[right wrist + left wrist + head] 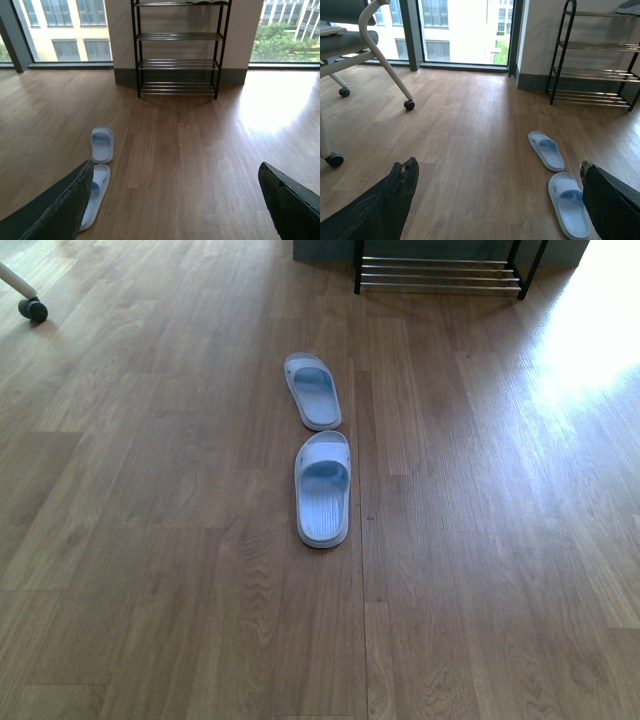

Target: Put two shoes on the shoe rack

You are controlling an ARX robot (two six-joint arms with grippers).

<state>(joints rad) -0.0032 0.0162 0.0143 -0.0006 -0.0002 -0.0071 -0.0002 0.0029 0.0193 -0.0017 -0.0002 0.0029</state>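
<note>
Two pale blue-white slides lie on the wooden floor, one behind the other: the near slide (pixel 322 489) (pixel 568 204) (pixel 95 192) and the far slide (pixel 312 390) (pixel 546 150) (pixel 102 144). The shoe rack (pixel 440 275) (pixel 592 72) (pixel 178 64), black-framed with chrome bars, stands against the far wall. My left gripper (pixel 497 172) is open and holds nothing, with the slides beside its one finger. My right gripper (pixel 175 172) is open and holds nothing, with the near slide partly behind one finger. Neither arm shows in the front view.
A wheeled chair (pixel 365 45) stands to the left, one caster (pixel 33 310) showing in the front view. Large windows (pixel 465 30) run along the far wall. Something lies on the rack's top tier (pixel 207 2). Sunlight glares on the floor (pixel 590 340) at the right.
</note>
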